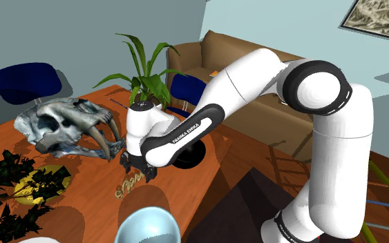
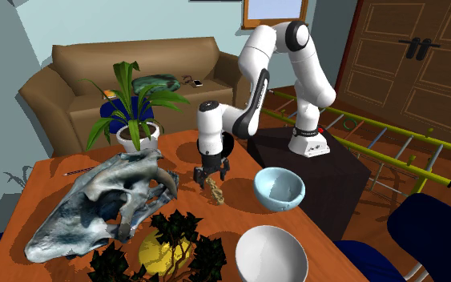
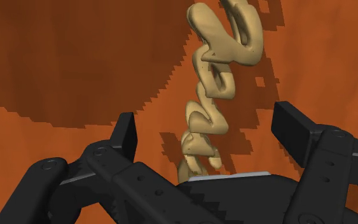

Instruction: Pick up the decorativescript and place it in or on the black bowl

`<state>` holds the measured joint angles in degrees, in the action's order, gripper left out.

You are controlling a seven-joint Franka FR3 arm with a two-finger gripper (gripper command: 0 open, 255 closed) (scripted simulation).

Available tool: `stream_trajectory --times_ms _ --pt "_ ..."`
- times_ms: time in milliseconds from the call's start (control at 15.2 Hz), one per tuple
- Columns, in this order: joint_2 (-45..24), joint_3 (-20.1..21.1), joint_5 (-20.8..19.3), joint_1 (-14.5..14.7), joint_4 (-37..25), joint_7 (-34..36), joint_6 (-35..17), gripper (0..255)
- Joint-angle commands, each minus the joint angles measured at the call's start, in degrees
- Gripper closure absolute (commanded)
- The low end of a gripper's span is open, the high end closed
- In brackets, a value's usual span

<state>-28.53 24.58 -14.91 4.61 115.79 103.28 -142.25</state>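
Note:
The decorative script (image 3: 215,83) is a tan, looping string of letters lying flat on the orange wooden table (image 2: 55,172). It also appears below the hand (image 1: 127,185) and just in front of the fingers (image 2: 215,191). My black gripper (image 3: 207,121) hangs low over one end of it, open, with a finger on either side and neither touching it. The same gripper (image 1: 139,171) (image 2: 210,180) points straight down. The black bowl (image 1: 189,155) sits on the table right behind the wrist, mostly hidden by the arm, and its dark rim (image 2: 228,148) peeks out beside the white forearm.
A large animal skull (image 1: 65,128) (image 2: 103,204) lies close beside the script. A light blue bowl (image 1: 146,224) (image 2: 279,188) and a white bowl (image 2: 270,255) stand nearby. A potted plant (image 2: 131,104) and a yellow plate with dark foliage (image 1: 34,185) also crowd the table.

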Motion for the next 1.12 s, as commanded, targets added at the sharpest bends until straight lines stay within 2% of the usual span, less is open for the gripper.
stream_trajectory --times_ms 0,330,396,1056 --pt "-0.2 -0.1 -0.1 0.1 0.0 0.1 -0.2 0" --pt "-0.2 -0.1 -0.1 0.1 0.0 0.1 -0.2 0" --pt "-0.2 -0.1 -0.1 0.1 0.0 0.1 -0.2 255" --pt "0.4 0.2 0.2 -0.1 0.0 -0.1 0.4 255"
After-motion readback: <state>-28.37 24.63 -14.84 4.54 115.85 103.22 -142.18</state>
